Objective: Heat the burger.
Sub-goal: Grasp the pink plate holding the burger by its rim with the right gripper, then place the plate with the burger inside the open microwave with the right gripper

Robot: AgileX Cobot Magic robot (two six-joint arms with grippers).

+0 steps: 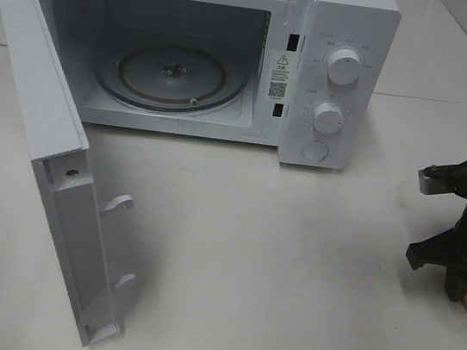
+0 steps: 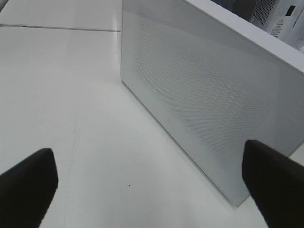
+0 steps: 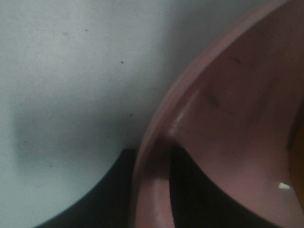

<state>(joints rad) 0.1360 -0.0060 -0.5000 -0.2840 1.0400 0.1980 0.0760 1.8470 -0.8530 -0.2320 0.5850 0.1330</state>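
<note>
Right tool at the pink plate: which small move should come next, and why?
Probably a small lift of the pink plate off the table. The right tool has a finger on each side of the plate's rim, and the microwave stands open with its glass turntable bare, so the way in looks free.

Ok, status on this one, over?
Left gripper open, facing microwave door. Right gripper shut on plate rim. Burger just in view on plate. Door wide open, nothing in the way.
</note>
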